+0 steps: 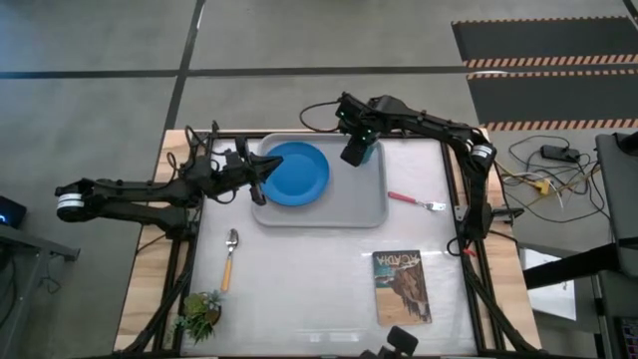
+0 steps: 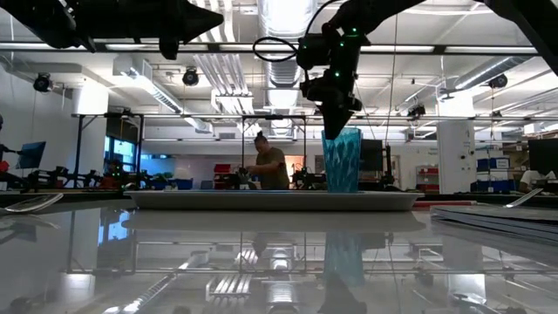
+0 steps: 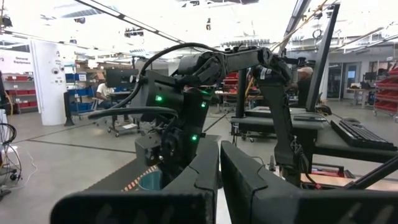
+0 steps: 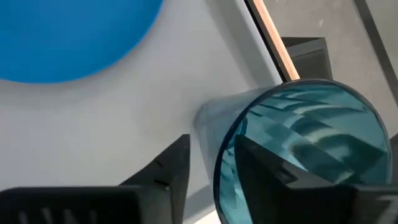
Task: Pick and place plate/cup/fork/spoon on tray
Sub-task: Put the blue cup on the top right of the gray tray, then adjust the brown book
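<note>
The light-grey tray (image 1: 329, 209) lies at the table's far middle. The blue plate (image 1: 296, 174) lies flat on its left half. The teal cup (image 2: 342, 161) stands upright on its base in the tray's far right corner. My right gripper (image 4: 214, 165) is open just above the cup's rim, one finger inside (image 4: 267, 165) and one outside (image 4: 171, 168) the wall, with gaps showing. My left gripper (image 1: 265, 172) is shut and empty, raised over the plate's left edge. The pink-handled fork (image 1: 416, 201) lies on the table right of the tray. The orange-handled spoon (image 1: 229, 257) lies at front left.
A brown picture-cover book (image 1: 402, 287) lies on the table at front right. A small green plant (image 1: 200, 314) stands at the front left corner. Bare tray floor (image 1: 354, 194) shows between plate and cup. A person (image 2: 266, 166) stands far behind the table.
</note>
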